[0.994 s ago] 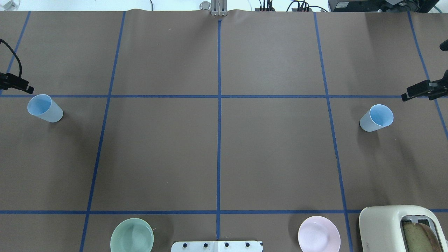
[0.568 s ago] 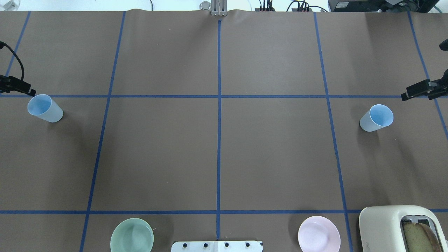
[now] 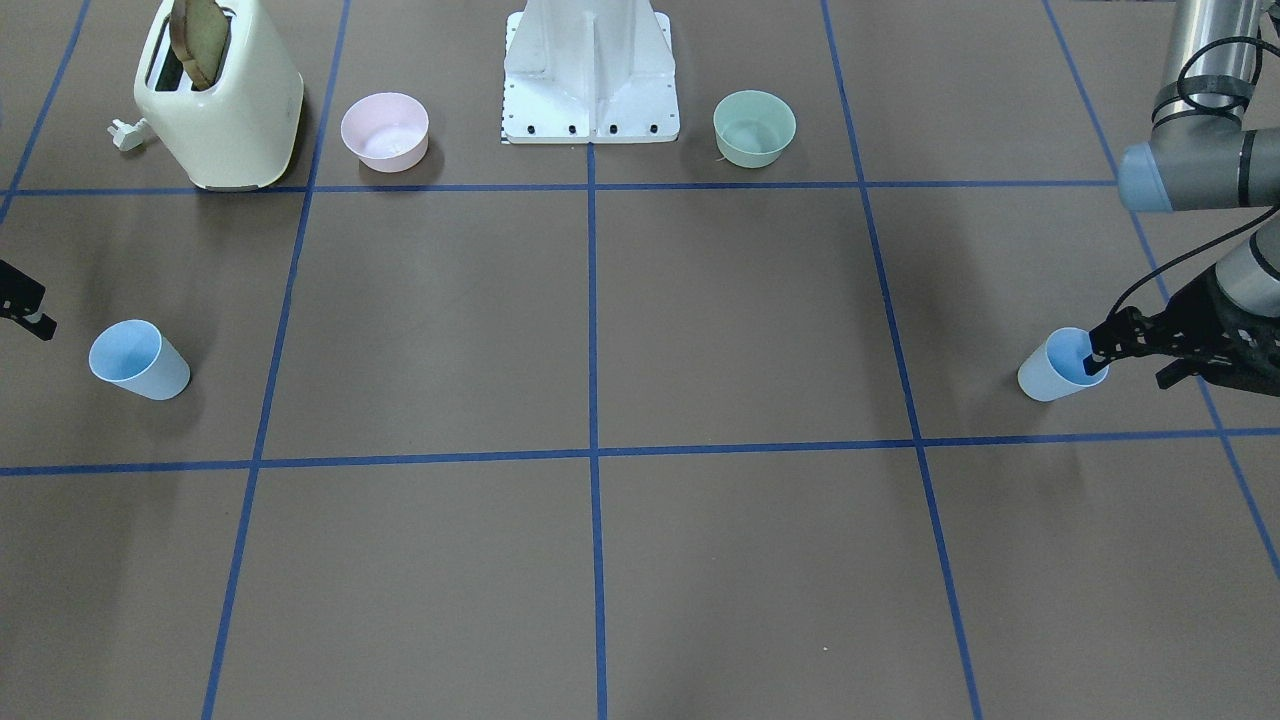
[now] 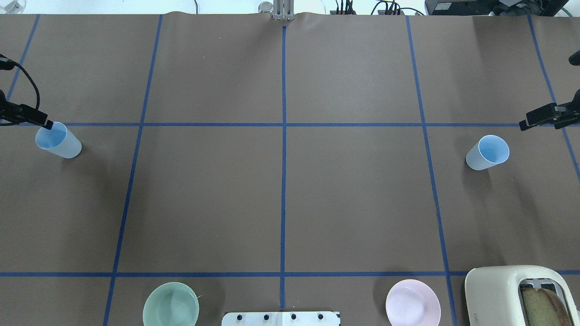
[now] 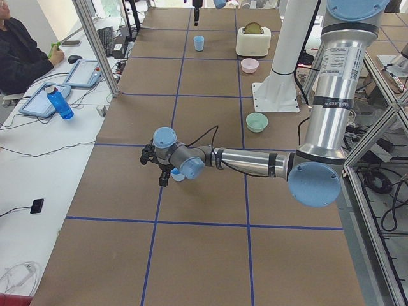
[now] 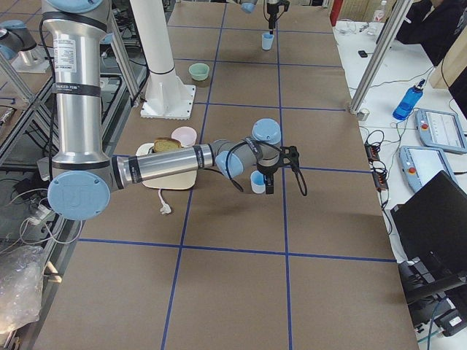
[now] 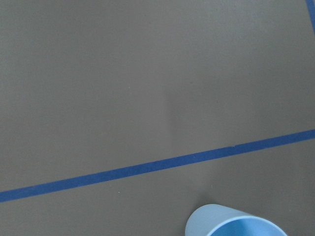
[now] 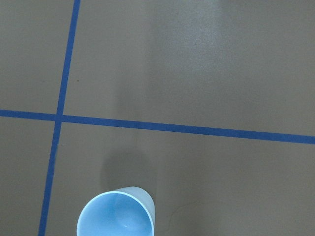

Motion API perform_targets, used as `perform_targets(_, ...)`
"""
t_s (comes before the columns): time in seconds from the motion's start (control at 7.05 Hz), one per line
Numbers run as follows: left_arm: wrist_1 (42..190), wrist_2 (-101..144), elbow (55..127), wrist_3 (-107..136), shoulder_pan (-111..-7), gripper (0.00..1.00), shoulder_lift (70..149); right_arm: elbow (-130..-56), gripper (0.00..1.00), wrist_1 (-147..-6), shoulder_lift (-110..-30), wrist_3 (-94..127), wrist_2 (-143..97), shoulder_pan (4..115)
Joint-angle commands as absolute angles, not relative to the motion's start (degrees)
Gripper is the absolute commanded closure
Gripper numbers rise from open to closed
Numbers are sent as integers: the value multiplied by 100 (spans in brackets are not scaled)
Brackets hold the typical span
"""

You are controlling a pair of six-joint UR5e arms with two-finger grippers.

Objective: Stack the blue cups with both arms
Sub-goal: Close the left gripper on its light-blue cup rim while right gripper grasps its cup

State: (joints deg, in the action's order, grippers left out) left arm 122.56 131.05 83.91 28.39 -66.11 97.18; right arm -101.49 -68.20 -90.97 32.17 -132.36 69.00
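Note:
Two pale-blue cups stand upright, far apart on the brown table. The left cup (image 4: pixel 59 141) (image 3: pixel 1058 368) has my left gripper (image 4: pixel 45 122) (image 3: pixel 1130 368) at its rim. That gripper is open, with one fingertip (image 3: pixel 1097 357) over the cup's mouth and the other finger outside the wall. The left wrist view shows only part of the cup. The right cup (image 4: pixel 487 152) (image 3: pixel 137 360) stands free. My right gripper (image 4: pixel 523 124) (image 3: pixel 35 320) looks open and empty, a short way beyond it, not touching. The right wrist view shows this cup (image 8: pixel 116 215) at the bottom.
A cream toaster (image 4: pixel 503 290) with a bread slice stands at the near right. A pink bowl (image 4: pixel 413 303) and a mint-green bowl (image 4: pixel 171 304) flank the white pedestal (image 3: pixel 590 70). Blue tape lines grid the table. An operator sits at a side desk.
My left gripper has moved in toward the left cup, and its fingertip is now at the rim. The right gripper and both cups have hardly moved.

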Motion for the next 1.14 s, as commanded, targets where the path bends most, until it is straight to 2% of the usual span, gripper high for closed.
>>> perform_targets(0.0,12287,13096,8402,2839,-6583,2,9651,-10143,0,-6820,-9097,3217,-13236,6899)
perform_targets(0.71,12507,13061,8394,2900,-6478,3,9536,-10142,0,-6820,-9097,3217,-13245,6899)
perform_targets(0.99,12516,13061,8394,3023,-6478,25,9536,-10151,0,-6820,-9097,3217,-13254,6899)
